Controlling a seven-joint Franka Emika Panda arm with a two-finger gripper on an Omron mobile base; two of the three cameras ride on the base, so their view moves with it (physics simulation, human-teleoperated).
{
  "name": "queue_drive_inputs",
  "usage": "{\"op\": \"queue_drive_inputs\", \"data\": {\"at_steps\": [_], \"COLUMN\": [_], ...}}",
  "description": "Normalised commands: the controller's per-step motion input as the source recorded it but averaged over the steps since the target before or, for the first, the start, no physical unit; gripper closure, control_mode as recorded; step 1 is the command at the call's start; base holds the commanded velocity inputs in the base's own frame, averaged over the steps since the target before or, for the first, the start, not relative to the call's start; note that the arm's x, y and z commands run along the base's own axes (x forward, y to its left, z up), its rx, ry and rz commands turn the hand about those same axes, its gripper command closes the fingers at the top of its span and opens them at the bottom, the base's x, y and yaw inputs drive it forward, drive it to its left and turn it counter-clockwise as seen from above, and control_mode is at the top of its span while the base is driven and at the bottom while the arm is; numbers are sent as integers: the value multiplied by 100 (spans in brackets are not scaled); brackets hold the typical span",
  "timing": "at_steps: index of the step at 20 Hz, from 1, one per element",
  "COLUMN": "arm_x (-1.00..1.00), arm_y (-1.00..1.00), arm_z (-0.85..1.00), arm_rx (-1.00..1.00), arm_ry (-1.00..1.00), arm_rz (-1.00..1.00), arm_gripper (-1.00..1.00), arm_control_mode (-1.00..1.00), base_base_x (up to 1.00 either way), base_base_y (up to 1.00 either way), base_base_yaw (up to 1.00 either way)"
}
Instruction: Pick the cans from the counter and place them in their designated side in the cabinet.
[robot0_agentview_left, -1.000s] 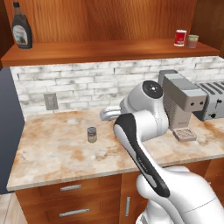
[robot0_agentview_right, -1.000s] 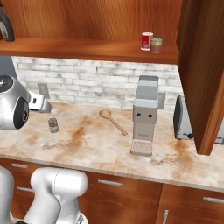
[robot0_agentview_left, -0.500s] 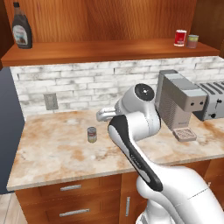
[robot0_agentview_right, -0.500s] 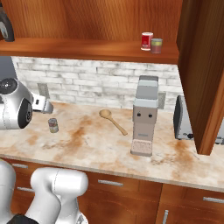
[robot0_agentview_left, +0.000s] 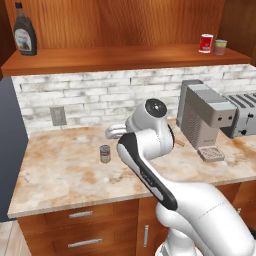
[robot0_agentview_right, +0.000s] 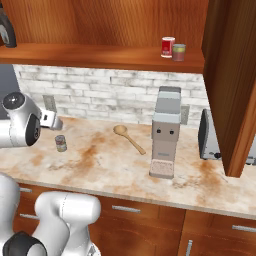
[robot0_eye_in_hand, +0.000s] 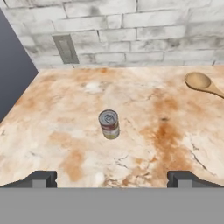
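Note:
A small can (robot0_eye_in_hand: 109, 124) with a silver top and a reddish-yellow label stands upright on the mottled beige counter (robot0_eye_in_hand: 157, 131), also seen in the base views (robot0_agentview_left: 105, 153) (robot0_agentview_right: 61, 143). My gripper (robot0_eye_in_hand: 112, 179) hangs above and short of it, open wide, with nothing between its fingertips (robot0_eye_in_hand: 41, 178). The can lies centred ahead of the gap. A red can (robot0_agentview_left: 205, 43) (robot0_agentview_right: 168, 47) with a white band stands at the right end of the cabinet shelf (robot0_agentview_left: 125, 57) (robot0_agentview_right: 100, 54).
A pale green can (robot0_agentview_left: 219, 47) (robot0_agentview_right: 178, 52) stands beside the red one. A syrup bottle (robot0_agentview_left: 24, 36) is at the shelf's left end. A wooden spoon (robot0_eye_in_hand: 203, 83) (robot0_agentview_right: 129, 137), a coffee machine (robot0_agentview_left: 205, 120) (robot0_agentview_right: 165, 130) and a toaster (robot0_agentview_left: 242, 115) lie to the right. A dark panel (robot0_eye_in_hand: 13, 78) bounds the left.
The arm has swung a little to the left, carrying the hand closer over the can on the counter. The gripper stays open, and the cans have not moved.

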Motion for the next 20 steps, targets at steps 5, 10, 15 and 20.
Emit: {"op": "queue_drive_inputs", "data": {"at_steps": [5, 10, 15, 20], "arm_x": [20, 20, 19, 25], "arm_y": [9, 9, 7, 4], "arm_z": [-24, -25, -25, -22], "arm_rx": [0, 0, 0, 0], "arm_ry": [5, 2, 0, 0], "arm_rz": [0, 0, 0, 0], "arm_gripper": [-100, -100, -100, -100], "arm_control_mode": [-100, -100, -100, -100], "base_base_x": [0, 0, 0, 0], "base_base_y": [0, 0, 0, 0], "base_base_yaw": [0, 0, 0, 0]}}
